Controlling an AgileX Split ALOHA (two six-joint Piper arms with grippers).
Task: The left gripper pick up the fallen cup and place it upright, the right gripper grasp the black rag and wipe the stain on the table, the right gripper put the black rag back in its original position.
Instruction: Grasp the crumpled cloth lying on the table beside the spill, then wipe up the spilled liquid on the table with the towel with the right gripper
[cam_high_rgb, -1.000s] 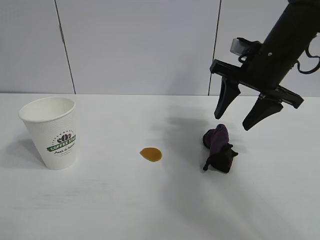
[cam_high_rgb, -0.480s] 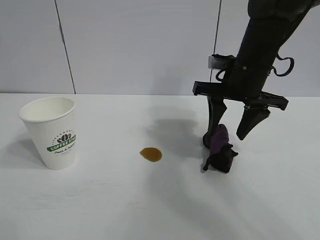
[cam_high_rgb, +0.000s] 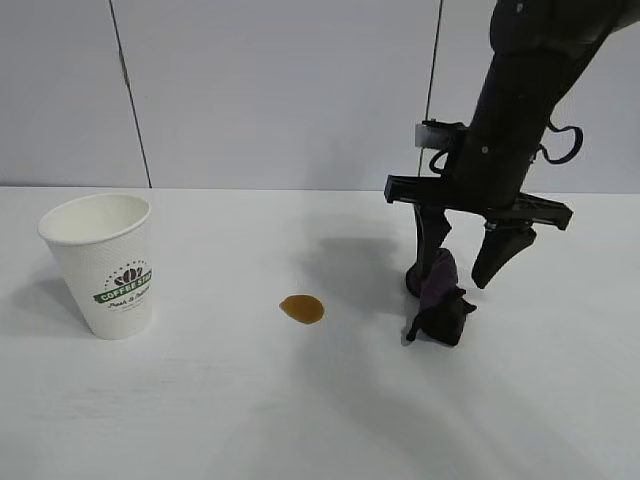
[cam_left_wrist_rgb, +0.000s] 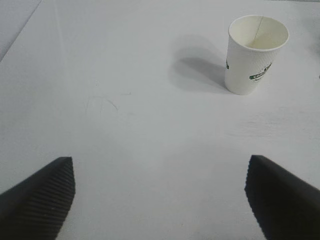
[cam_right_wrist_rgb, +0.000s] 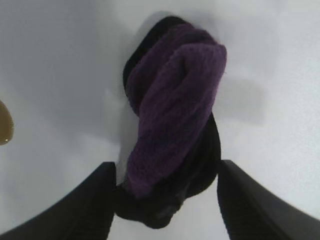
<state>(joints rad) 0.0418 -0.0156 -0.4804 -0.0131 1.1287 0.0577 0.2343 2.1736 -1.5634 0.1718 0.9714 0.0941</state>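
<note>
Right hand (cam_high_rgb: 452, 278) straddles black rag (cam_high_rgb: 440, 305).

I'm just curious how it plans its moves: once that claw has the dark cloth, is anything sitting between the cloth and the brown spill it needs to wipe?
Nothing visible does. The black rag lies between the fingers of the right gripper, and only bare table separates it from the stain. The cup stands upright beyond the stain, out of the path.

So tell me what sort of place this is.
Probably a robot test bench or lab: a bare white table before plain grey wall panels, with a black robot arm over a staged cup, stain and rag.
</note>
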